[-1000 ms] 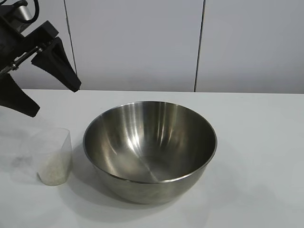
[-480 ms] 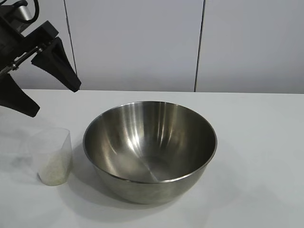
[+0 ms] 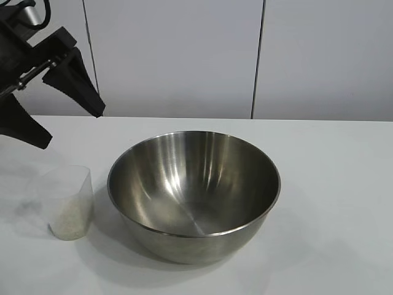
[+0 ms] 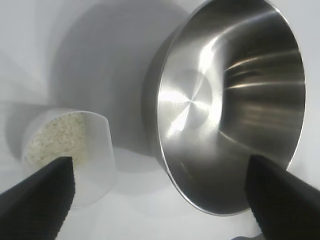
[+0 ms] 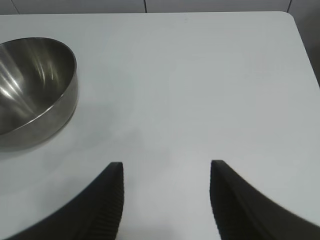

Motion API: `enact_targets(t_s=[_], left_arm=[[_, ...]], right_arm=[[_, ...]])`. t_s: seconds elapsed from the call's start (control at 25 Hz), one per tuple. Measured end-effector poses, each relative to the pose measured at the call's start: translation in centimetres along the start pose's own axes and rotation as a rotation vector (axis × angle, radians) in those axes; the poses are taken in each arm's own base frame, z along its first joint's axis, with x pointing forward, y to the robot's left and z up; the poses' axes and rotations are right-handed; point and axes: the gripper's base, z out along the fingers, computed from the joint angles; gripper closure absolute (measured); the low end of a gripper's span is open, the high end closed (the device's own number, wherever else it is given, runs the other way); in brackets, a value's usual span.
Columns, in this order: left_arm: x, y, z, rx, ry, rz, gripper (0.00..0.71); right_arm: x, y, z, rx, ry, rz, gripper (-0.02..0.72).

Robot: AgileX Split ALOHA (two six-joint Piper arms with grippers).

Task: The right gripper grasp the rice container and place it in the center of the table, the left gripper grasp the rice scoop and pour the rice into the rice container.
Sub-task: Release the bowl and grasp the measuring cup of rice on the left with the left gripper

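The rice container (image 3: 194,184), a large shiny steel bowl, stands upright in the middle of the white table (image 3: 331,184) and holds nothing. Just left of it stands the rice scoop (image 3: 69,200), a clear plastic cup partly filled with white rice (image 3: 66,220). My left gripper (image 3: 70,129) hangs wide open above and behind the scoop, touching nothing. In the left wrist view, the scoop (image 4: 97,150) with rice (image 4: 55,137) and the container (image 4: 230,100) lie ahead of the left gripper (image 4: 160,161). My right gripper (image 5: 166,164) is open over bare table, apart from the container (image 5: 35,85).
A pale panelled wall (image 3: 184,55) rises behind the table's far edge. The table's rounded corner (image 5: 289,16) and side edge show in the right wrist view. Bare tabletop (image 5: 200,75) stretches to the right of the bowl.
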Motion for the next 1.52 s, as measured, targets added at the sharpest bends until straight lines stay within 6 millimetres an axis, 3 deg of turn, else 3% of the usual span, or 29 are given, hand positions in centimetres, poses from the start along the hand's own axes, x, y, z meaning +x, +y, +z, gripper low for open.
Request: enact_targets(t_s=[0.24, 0.6, 0.92, 1.32, 1.52], left_arm=[[-0.7, 0.3, 0.0, -0.033, -0.075, 0.000, 0.047], [-2.9, 1.3, -0.6, -0.142, -0.322, 0.009, 0.047], [-3.2, 1.4, -1.2, -0.270, -0.343, 0.306, 0.047], [-3.0, -1.6, -8.9, -0.431, -0.626, 0.439, 0.047], [-0.5, -4.9, -13.3, -0.453, -0.782, 0.479, 0.047]], right_arm=[[0.0, 0.0, 0.0, 0.000, 0.000, 0.000, 0.348], [0.0, 0.0, 0.0, 0.000, 0.000, 0.000, 0.348], [0.0, 0.0, 0.0, 0.000, 0.000, 0.000, 0.348], [0.0, 0.0, 0.0, 0.000, 0.000, 0.000, 0.348], [0.0, 0.0, 0.0, 0.000, 0.000, 0.000, 0.348]])
